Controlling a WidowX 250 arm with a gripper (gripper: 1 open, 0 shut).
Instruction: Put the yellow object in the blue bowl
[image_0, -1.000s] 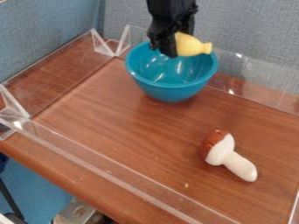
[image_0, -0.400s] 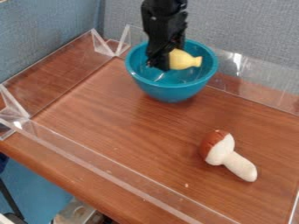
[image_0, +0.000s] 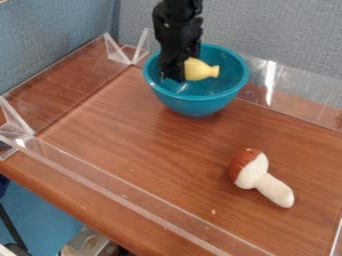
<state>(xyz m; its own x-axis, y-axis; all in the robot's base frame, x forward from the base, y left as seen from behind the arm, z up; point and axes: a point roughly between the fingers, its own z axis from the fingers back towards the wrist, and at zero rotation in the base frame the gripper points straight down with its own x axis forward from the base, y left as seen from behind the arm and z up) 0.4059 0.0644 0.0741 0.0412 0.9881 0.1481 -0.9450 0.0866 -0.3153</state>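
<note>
The tool (image_0: 179, 68) is clamped on the yellow object (image_0: 199, 70), inside the blue bowl (image_0: 198, 97)

Yellow tapered toy (image_0: 199, 70) lies sideways inside round teal-blue bowl (image_0: 203, 102)

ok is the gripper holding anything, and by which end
Yes, the gripper holds the yellow object by its thicker left end in this view, the tapered end pointing right.

Even, fairly bright light leaves a soft sheen on the wooden worktop (image_0: 147, 150) and small highlights on the blue bowl (image_0: 201, 103). Fine detail is soft; the dark fingers (image_0: 175, 68) show little texture.
</note>
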